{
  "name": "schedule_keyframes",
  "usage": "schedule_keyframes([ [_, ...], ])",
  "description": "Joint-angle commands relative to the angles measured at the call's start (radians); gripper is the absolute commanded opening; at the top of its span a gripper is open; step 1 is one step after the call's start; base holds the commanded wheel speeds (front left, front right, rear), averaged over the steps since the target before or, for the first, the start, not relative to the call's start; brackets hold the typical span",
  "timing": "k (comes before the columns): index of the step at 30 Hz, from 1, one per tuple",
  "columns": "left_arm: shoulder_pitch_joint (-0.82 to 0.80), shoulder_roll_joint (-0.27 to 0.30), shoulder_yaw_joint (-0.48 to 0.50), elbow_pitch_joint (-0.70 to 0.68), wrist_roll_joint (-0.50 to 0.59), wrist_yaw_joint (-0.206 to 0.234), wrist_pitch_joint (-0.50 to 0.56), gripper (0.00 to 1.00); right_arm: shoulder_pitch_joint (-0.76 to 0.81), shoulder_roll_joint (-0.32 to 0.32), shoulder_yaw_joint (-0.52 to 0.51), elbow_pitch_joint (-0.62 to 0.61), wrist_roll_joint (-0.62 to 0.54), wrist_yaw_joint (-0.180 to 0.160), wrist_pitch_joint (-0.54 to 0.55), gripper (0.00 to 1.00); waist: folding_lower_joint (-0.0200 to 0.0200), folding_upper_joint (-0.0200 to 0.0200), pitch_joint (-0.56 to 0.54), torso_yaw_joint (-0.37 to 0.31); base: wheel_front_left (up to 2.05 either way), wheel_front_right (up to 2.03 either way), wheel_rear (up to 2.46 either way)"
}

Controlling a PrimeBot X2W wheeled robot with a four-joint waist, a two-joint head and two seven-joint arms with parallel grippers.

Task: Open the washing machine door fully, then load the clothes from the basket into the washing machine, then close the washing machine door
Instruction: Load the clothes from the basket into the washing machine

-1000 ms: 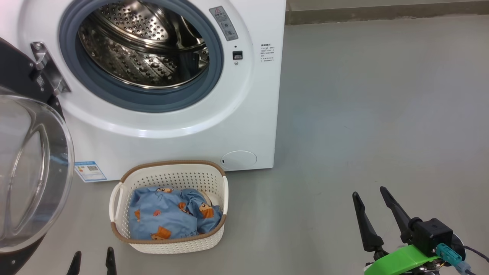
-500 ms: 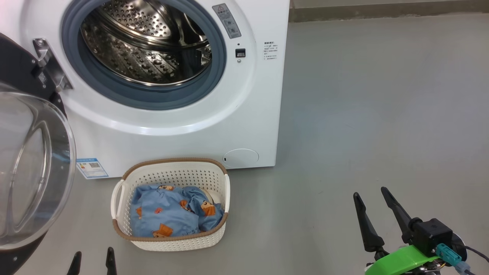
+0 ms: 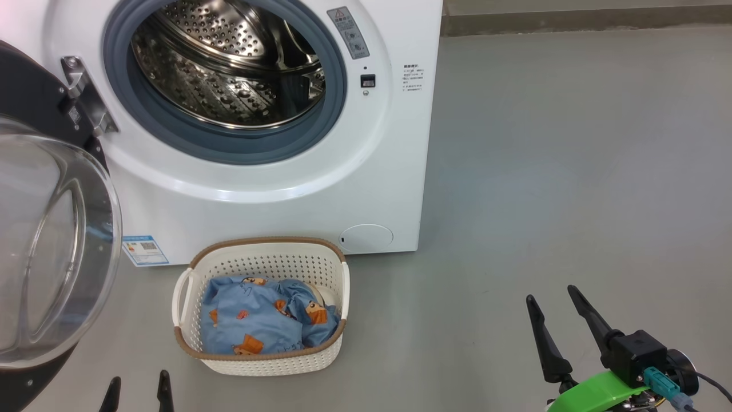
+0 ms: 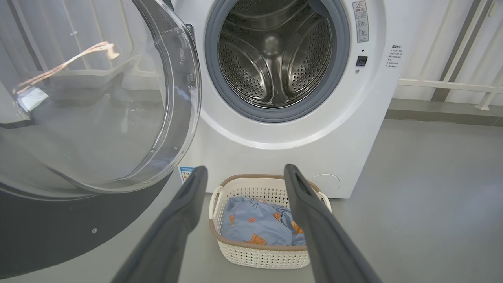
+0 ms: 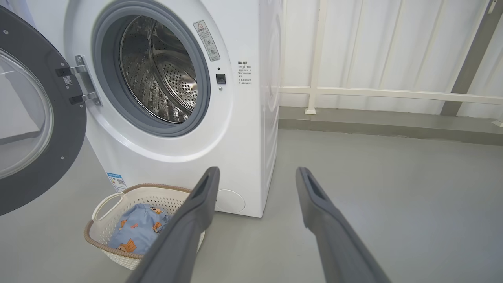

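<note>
Washing machine (image 3: 274,212), a big white box with a grey rubber gasket (image 3: 223,150) round a perforated steel drum (image 3: 229,74), takes up the head view from 10 to 12 o'clock. The washing machine door (image 3: 51,240), a glossy black rim round a bulging clear glass bowl, hangs swung wide on its metal hinge (image 3: 86,103) at 9 o'clock. The opening step therefore looks done, and loading is the step in hand.

At 6 o'clock from the drum mouth, on the smooth grey floor (image 3: 543,171) near the machine's front, sits the basket (image 3: 274,363), cream perforated plastic with a brown woven-look rim. The clothes (image 3: 257,323), soft crumpled blue fabric with orange figures, lie inside it.

The left gripper (image 3: 140,376) at 7 o'clock and the right gripper (image 3: 550,293) at 5 o'clock both have their jaws spread and hold nothing. The next move calls for one gripper to dip into the basket and pinch a fold of cloth.
</note>
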Motion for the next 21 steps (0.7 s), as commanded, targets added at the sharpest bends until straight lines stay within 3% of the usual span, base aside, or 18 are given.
schedule_keyframes([
  [1,-0.043,0.015,0.034,-0.018,0.01,-0.009,-0.005,1.0,-0.003,0.001,0.025,-0.021,-0.015,0.002,-0.012,1.0,0.0,0.0,0.0,0.0,0.0,0.0,0.0],
  [21,-0.056,0.015,0.047,-0.012,0.019,-0.016,-0.005,1.0,-0.001,0.001,0.016,-0.014,-0.002,0.002,-0.012,1.0,0.0,0.0,-0.001,0.009,0.12,-0.12,0.0],
])
